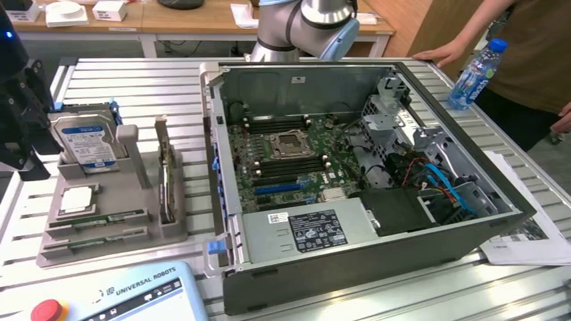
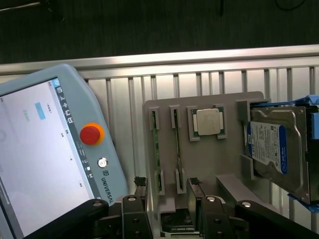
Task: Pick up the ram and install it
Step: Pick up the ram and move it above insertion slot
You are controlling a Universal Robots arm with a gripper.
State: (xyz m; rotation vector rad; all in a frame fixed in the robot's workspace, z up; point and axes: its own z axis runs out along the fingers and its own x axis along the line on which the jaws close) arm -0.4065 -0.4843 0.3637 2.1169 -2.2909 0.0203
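Ram (image 2: 155, 144) stands on edge in a tray (image 2: 209, 159) slot on the tabletop (image 2: 124, 99), a second stick (image 2: 177, 144) just beside it. Fingers (image 2: 139, 186) hover apart by the slots' ends; best centre on one stick only, square to its long edges, clear of its neighbour.

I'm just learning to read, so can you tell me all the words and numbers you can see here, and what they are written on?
"UNIVERSAL ROBOTS": on the pale blue teach pendant, beside its red button.
Blue-and-white label on the hard drive: too blurred to read.
Label on the power supply inside the computer case: print too small to read.
Label on the water bottle: cannot be read.
Pendant's screen in the wrist view: marks too small to read.
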